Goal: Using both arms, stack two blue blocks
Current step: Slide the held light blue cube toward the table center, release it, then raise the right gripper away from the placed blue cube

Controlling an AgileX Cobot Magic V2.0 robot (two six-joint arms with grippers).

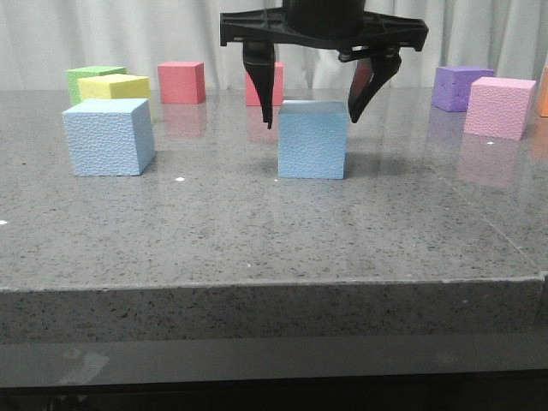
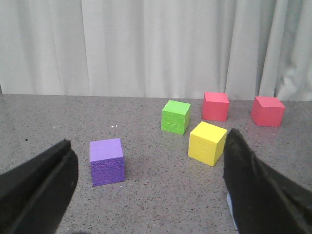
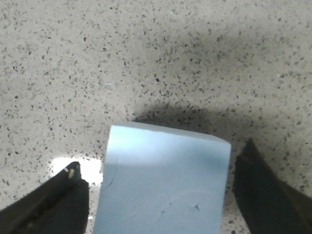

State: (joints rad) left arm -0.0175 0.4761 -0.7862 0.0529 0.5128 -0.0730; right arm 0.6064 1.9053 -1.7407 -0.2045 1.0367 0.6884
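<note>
Here the right end effector [image 1: 318,117] hangs over the middle of the grey speckled surface [image 1: 257,248], its black horizontal bar above and its two fingers [image 1: 259,81] spread wide apart. The fingertips reach down to the top edge of one blue block [image 1: 312,139], one on the left of it and one on the right. The right wrist view shows that block's smooth top [image 3: 163,183] lying between the two fingers [image 3: 48,207] with a gap of bare surface on each side, so the end effector is released and grips nothing. The block rests on the surface.

The second blue block [image 1: 110,136] sits on the surface well to the left of the first, at about the same depth, with no arm near it in the front view.

The left end effector [image 2: 146,195] shows only in its own wrist view, where its two dark fingers [image 2: 39,190] stand far apart with nothing between them: released too. A sliver of light blue [image 2: 231,209] peeks out beside one finger.

Farther back on the left stand a green cube [image 1: 92,79] and a yellow cube [image 1: 114,86], with bare surface between them. Two red cubes [image 1: 181,82] stand along the far edge. On the far right are a purple cube [image 1: 461,87] and a pink cube [image 1: 499,107] just nearer than it.
</note>
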